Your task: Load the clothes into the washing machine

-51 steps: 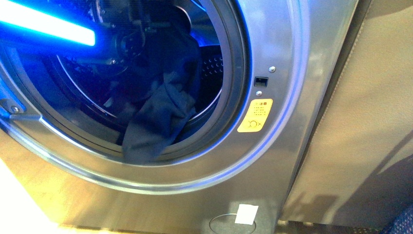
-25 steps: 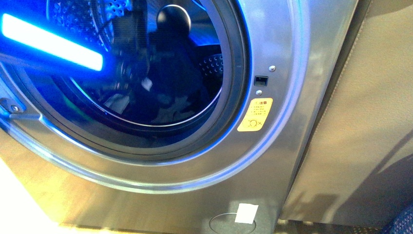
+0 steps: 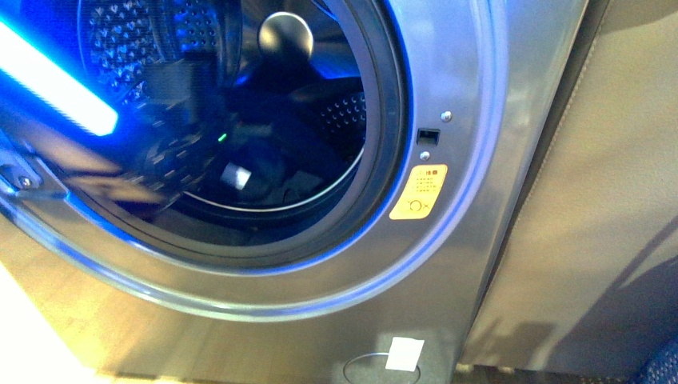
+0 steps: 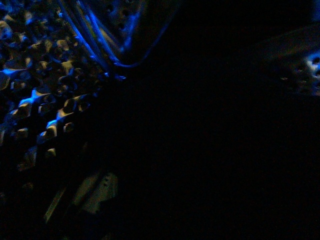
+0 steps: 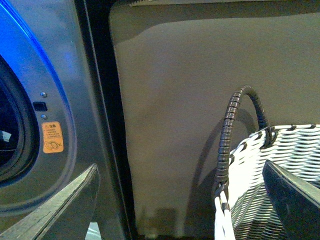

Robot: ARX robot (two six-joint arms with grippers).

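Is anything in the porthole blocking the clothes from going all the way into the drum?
Nothing visible does. The washing machine stands open, and the dark clothes lie past its rim, inside the drum. The left wrist view is too dark to add much.

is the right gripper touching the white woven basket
Apart. In the right wrist view the right gripper stands open, its fingers wide, and the white woven basket lies beyond them beside the washing machine.
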